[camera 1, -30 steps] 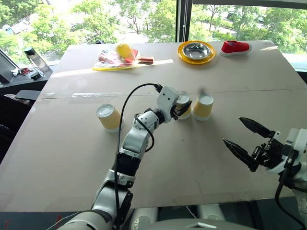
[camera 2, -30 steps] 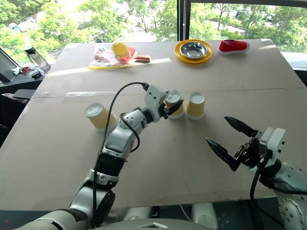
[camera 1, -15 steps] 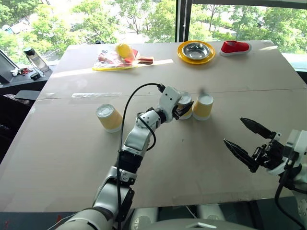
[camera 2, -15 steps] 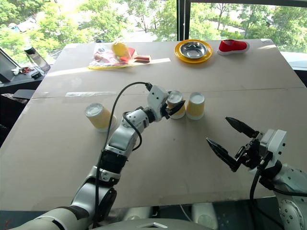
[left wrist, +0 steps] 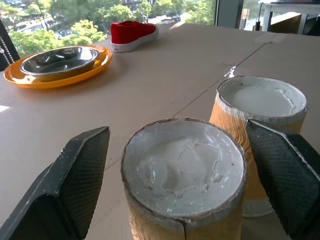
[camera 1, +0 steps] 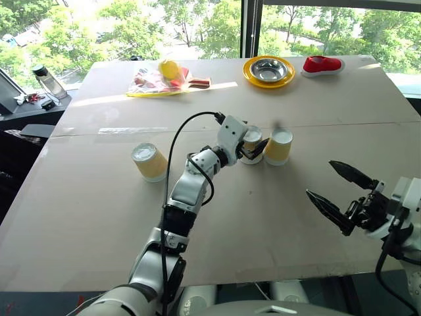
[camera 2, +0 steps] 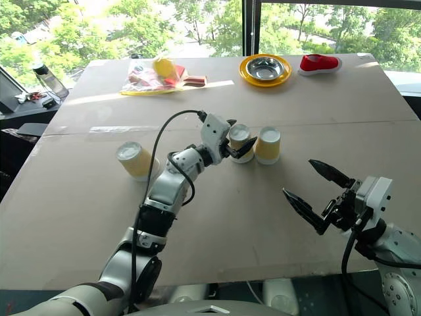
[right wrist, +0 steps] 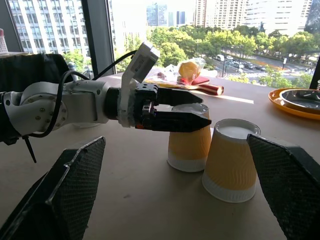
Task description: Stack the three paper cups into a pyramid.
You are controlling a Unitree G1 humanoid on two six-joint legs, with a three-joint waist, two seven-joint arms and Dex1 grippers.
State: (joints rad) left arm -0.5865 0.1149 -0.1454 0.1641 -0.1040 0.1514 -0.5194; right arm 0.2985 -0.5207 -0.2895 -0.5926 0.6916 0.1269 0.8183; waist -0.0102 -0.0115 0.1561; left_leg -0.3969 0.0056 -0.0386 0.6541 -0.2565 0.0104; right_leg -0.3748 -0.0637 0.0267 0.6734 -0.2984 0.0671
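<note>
Left eye view gives me the whole desk (camera 1: 99, 217): my left end effector (camera 1: 252, 149) is reaching out over the middle of it, fingers spread wide on either side of the middle cup (camera 1: 250, 146), with a gap showing between each finger and the cup wall. From the left wrist view I can see that same cup sitting upside down, its white base facing up, between the two black fingers (left wrist: 75, 185) and untouched by them. The cup stands on the desk on its rim.

Just beside it, almost touching, stands the right-hand cup (camera 1: 279, 146), also inverted. From the right wrist view the pair look side by side with only a sliver between them at the bottom. The third cup (camera 1: 149, 162) sits well apart, off toward my left side of the desk, upside down too. All three paper cups are on the desk surface, none resting on another.

My right end effector (camera 1: 341, 195) hangs over the near right part of the desk, jaws wide apart and holding nothing.

At the far edge I see a yellow plate with a steel bowl (camera 1: 269, 70), a red shoe (camera 1: 322, 65) beside it, and a plastic bag of items (camera 1: 164, 78) further left.
</note>
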